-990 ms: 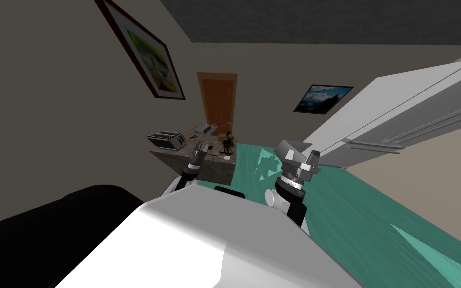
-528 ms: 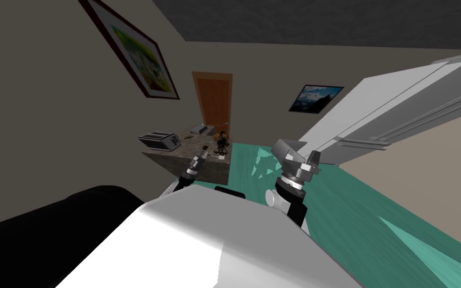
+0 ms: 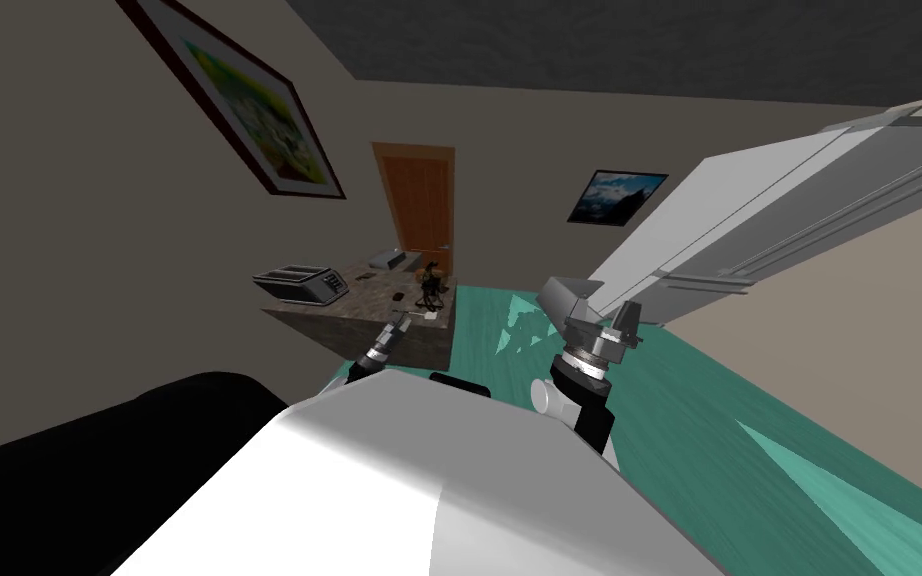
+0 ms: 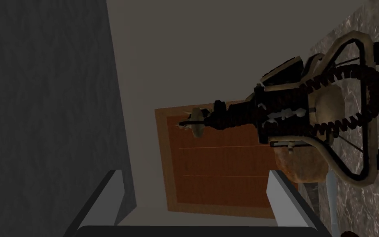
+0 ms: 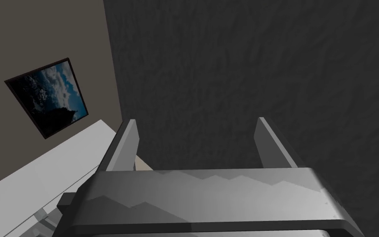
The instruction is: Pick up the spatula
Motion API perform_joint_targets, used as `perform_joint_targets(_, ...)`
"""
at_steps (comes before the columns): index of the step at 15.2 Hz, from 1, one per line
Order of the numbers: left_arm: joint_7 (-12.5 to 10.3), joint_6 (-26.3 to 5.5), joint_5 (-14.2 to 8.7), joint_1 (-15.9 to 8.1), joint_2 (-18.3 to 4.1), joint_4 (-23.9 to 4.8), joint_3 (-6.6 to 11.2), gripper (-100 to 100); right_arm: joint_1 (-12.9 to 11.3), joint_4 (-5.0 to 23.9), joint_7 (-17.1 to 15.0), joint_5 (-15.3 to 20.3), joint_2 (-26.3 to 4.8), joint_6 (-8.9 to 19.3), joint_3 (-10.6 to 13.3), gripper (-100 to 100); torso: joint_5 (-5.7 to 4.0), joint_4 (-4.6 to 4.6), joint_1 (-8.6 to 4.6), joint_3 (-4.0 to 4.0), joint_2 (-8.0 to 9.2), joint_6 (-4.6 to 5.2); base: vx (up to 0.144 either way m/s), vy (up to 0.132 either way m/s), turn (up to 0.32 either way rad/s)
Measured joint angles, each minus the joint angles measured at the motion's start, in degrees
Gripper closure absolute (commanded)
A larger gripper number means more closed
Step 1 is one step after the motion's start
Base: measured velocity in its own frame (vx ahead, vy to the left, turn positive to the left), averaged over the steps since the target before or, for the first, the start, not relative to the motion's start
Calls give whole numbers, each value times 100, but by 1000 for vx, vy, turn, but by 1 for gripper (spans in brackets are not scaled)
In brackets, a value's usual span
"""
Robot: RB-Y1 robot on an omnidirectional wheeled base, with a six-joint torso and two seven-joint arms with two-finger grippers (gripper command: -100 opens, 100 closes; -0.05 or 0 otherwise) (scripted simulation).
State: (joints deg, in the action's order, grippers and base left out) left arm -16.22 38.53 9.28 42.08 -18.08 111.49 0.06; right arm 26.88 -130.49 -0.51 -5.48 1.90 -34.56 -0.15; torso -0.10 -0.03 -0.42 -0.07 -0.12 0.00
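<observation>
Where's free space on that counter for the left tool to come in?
Bare counter between the toaster and the black wire-frame object. Crowded at the near right corner: small white pieces beside that object, left tool close by.

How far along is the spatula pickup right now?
Underway: still moving up to the marble counter; left gripper, fingers open, reaches over it toward a dark wire gadget. Left: grasp and lift the spatula, seemingly the pale strip beside it. Right gripper open, empty.
</observation>
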Motion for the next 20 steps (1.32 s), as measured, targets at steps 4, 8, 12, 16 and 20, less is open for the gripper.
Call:
perform_joint_targets(4, -218, 90, 43, 272, -188, -392, 73, -100, 0, 0, 0, 0, 0, 0, 0, 0, -1, -1, -10, -2, -4, 1, 56, -123, -67)
perform_joint_targets(8, -452, 200, 79, 457, -369, -927, 159, -100, 0, 0, 0, 0, 0, 0, 0, 0, -1, -2, -7, -6, -12, 1, 64, -102, -53)
perform_joint_targets(12, -728, 270, 125, 713, -576, -1441, 251, -100, 0, 0, 0, 0, 0, 0, 1, 0, -3, -4, -15, -10, -19, 1, 86, -124, -68)
perform_joint_targets(16, -982, 335, 189, 1011, -724, -1927, 314, -100, 0, 0, 0, 0, 0, 0, -1, 0, 3, 1, 18, 4, 8, -2, 21, -42, 71)
perform_joint_targets(20, -1040, 399, 204, 1119, -744, -2122, 332, -100, -1, 0, 0, 0, -1, 0, -1, 0, 6, 4, 30, 10, 17, 1, 9, -34, -67)
